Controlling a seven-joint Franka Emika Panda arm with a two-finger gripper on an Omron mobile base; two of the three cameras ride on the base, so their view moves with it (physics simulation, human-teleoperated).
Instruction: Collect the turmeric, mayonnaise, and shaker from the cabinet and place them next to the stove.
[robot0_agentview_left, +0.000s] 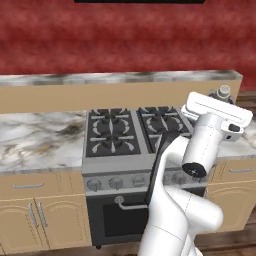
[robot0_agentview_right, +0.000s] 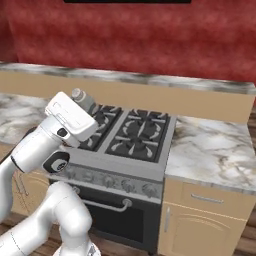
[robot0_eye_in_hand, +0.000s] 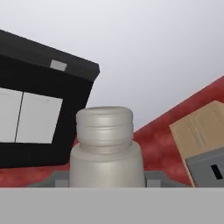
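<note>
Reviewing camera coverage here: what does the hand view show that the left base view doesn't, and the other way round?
Hand view: a black wall unit with pale panels and the white ceiling. Left base view: the stove, marble counter and lower cupboards. Both: the shaker held in the gripper, and the red wall.

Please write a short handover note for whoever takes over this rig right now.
Gripper: shut on the slim pale grey shaker with the silvery cap, held up in the air near the black four-burner gas stove.
Turmeric, mayonnaise: not in sight from here.
Done: shaker picked up.
Left: set it on the marble counter beside the stove, then check on the other two.
</note>
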